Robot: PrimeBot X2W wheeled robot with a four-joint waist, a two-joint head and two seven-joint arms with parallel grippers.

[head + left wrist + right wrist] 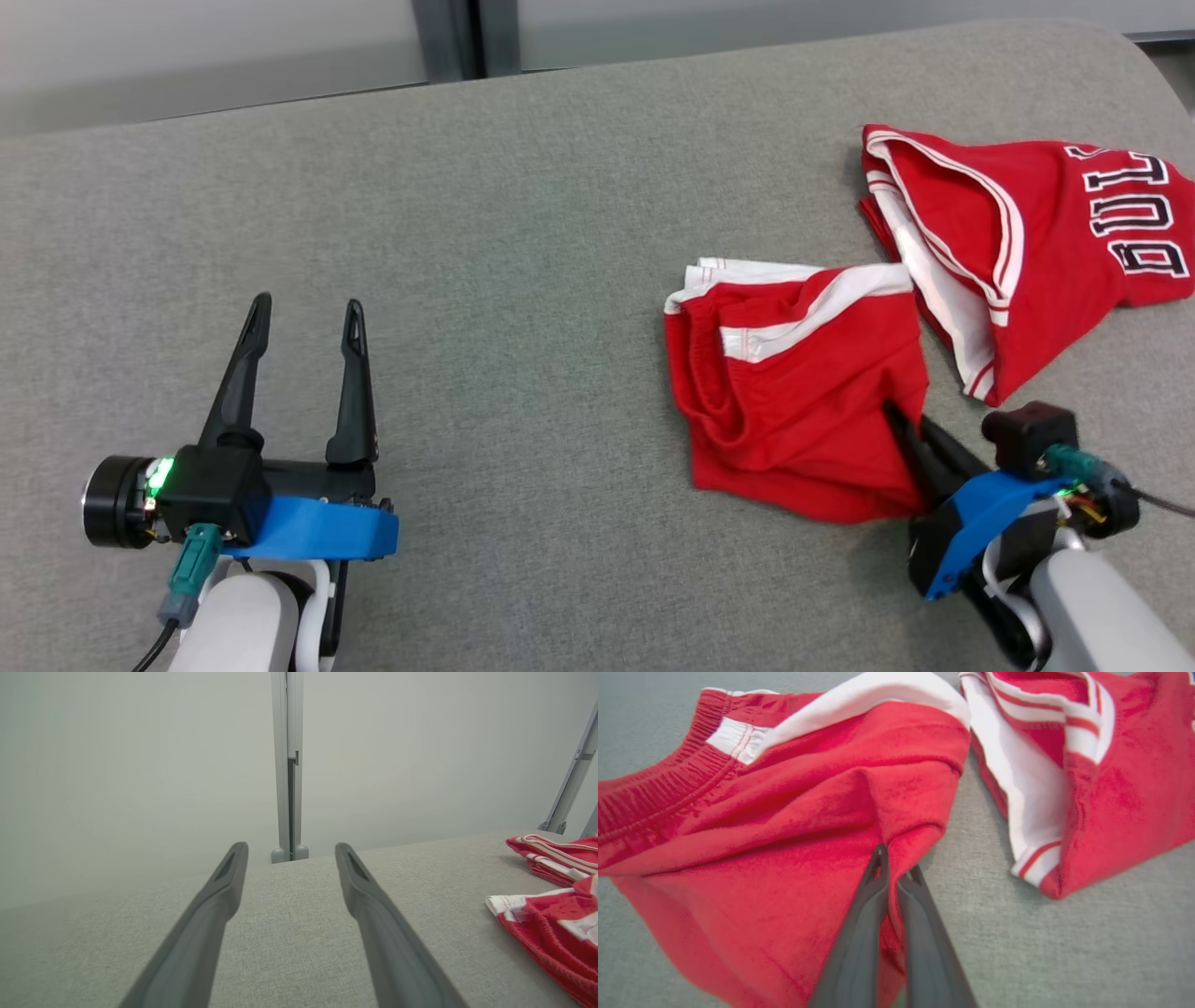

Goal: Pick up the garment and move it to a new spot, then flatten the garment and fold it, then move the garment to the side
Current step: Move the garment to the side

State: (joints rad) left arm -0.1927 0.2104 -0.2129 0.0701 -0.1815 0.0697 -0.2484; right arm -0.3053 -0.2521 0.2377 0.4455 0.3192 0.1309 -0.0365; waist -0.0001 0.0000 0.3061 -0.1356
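between right claw (898,862) fingers: near edge of red shorts (794,411), pinched

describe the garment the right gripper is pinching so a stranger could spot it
On the grey fabric surface, two red garments lie on the robot's right. The nearer one, crumpled red shorts with white stripes, is pinched by the right gripper. Unlike the red jersey with black lettering beyond, it has a gathered elastic waistband and no letters.

Bright even light, soft shadows, sharp
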